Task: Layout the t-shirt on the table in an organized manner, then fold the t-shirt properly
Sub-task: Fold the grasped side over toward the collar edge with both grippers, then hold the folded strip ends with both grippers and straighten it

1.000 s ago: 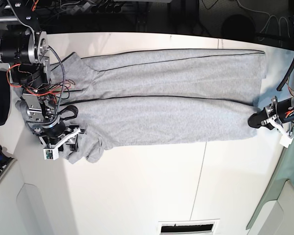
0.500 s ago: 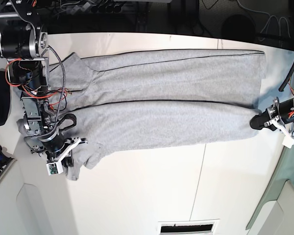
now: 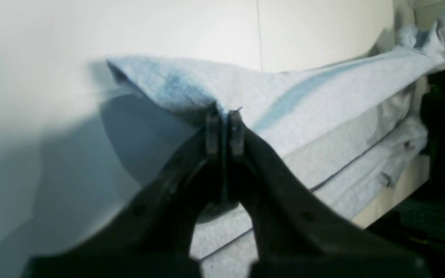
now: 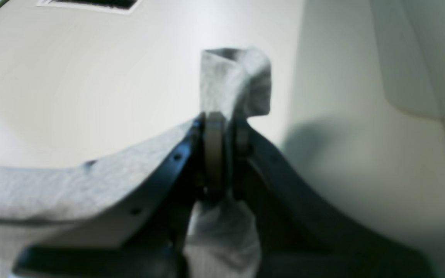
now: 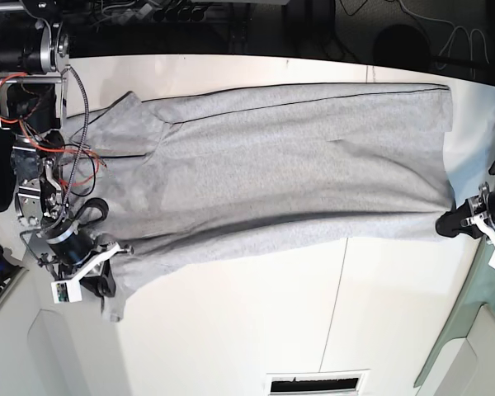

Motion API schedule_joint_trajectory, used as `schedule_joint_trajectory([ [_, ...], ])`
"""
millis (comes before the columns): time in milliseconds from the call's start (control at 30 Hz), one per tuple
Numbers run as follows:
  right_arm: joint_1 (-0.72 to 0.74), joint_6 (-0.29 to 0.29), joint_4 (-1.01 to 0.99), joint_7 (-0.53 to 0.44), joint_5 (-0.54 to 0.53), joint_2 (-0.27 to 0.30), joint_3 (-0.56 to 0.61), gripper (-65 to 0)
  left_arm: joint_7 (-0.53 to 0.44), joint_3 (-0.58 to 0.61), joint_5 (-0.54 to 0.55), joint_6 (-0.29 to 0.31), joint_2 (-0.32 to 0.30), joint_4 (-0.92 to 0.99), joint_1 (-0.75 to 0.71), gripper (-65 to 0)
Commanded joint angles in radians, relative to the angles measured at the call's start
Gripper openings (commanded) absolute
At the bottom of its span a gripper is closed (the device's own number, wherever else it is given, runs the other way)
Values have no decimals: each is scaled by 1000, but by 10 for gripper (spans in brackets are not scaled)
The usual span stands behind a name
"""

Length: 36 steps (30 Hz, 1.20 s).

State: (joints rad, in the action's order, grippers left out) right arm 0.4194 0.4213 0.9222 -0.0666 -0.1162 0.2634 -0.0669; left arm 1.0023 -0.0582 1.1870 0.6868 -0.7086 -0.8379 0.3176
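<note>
Broadly, the table carries the t-shirt stretched left to right across its far half, the near edge lifted. At the garment's right end the left gripper is pinched tight on the hem corner; at the left end the right gripper is clamped on a bunched sleeve edge. The step looks like spreading the shirt flat; next, both arms probably must pull evenly toward the near side, then lower the cloth.

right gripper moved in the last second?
Yes. The right gripper, shut on the t-shirt, moved toward the table's near edge, away from the far edge.
</note>
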Motion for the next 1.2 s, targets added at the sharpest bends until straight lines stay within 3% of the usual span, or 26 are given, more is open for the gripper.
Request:
schedule_joint_trajectory([
  [0,-6,6,45,-27,-29,25,-18,-650,-7,-6,23,11,-28,-14,13,-650],
  [167,-162,40,206,-21,-79,48,-69,-650,-3,-6,79,11,-51,-14,-24,-650],
  [333,-314,43,348,-6,-124,64,-96,-650,125,-6,193,11,-74,-14,-72,-650],
  [467,-410,51,430,-6,-138,67,-117,-650,155,-6,261,11,-93,-14,-132,-650],
  [1033,-584,45,452,-3,-138,66,-121,-650,175,-6,233,11,-95,-315,-403,-650],
  [1133,-590,46,436,-3,-138,66,-121,-650,172,-6,225,11,-89,-315,-407,-569],
  [1167,-592,46,433,-3,-138,66,-121,-618,171,-6,225,11,-88,-315,-407,-531],
])
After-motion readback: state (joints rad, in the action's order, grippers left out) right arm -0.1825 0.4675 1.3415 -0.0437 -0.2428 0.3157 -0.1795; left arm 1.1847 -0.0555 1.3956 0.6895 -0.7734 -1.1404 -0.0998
